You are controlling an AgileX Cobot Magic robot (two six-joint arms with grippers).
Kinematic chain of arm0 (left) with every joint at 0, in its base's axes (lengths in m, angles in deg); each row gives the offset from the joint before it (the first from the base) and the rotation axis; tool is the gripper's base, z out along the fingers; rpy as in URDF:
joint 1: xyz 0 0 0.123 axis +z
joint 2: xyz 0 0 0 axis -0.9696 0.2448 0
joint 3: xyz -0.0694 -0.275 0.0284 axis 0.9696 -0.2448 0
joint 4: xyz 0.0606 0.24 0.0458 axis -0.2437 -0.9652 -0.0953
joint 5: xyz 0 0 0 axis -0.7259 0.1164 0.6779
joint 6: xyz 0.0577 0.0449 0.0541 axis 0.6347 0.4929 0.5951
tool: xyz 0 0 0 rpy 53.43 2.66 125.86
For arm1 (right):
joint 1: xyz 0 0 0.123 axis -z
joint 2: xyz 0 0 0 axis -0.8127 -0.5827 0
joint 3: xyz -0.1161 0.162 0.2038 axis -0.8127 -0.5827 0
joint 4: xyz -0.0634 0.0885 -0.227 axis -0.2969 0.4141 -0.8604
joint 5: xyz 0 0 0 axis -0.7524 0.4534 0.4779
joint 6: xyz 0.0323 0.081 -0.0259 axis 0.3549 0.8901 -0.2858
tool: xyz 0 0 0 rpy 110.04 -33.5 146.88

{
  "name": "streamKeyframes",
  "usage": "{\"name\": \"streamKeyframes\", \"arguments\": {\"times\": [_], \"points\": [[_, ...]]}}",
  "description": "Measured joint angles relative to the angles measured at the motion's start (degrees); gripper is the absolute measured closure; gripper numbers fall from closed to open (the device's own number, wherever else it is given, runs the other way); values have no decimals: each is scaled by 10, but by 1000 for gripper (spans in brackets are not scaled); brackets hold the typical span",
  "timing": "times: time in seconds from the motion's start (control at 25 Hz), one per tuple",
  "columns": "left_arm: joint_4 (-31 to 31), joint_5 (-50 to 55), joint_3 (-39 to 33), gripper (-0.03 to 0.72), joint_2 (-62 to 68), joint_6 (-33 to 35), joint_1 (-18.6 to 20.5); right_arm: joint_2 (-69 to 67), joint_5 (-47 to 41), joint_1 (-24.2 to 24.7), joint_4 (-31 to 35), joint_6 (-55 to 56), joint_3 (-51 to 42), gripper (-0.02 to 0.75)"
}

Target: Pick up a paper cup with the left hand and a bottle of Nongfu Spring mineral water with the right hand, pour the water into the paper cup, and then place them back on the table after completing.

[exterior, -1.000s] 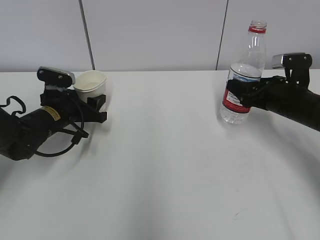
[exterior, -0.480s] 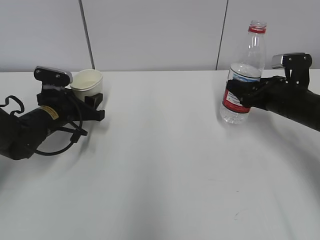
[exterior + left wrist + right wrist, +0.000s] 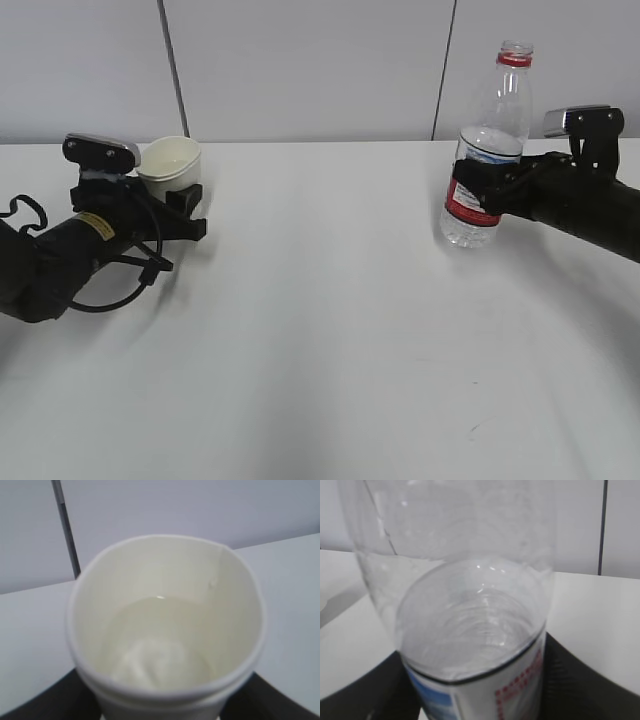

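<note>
left hand (image 3: pixel 178 205) clamped on paper cup (image 3: pixel 169 160), barely moved, still above the counter (image 3: pixel 320 320); water (image 3: pixel 160 640) inside. right hand (image 3: pixel 470 190) grips upright bottle (image 3: pixel 487 150), unmoved. we judge pouring done, set-down not yet underway.

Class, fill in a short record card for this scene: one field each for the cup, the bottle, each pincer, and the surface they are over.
Cup: white paper cup, upright, holding clear liquid
Bottle: clear plastic bottle with red label, upright, uncapped, partly full
Left pincer: closed around the cup
Right pincer: closed around the bottle at its label
Surface: plain white table
</note>
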Motion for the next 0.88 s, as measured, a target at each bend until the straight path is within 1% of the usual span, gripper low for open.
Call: {"name": "streamKeyframes", "arguments": {"times": [0.88], "points": [[1,-12,12,293,37,0,0,0,0,0,0,0,0,300]]}}
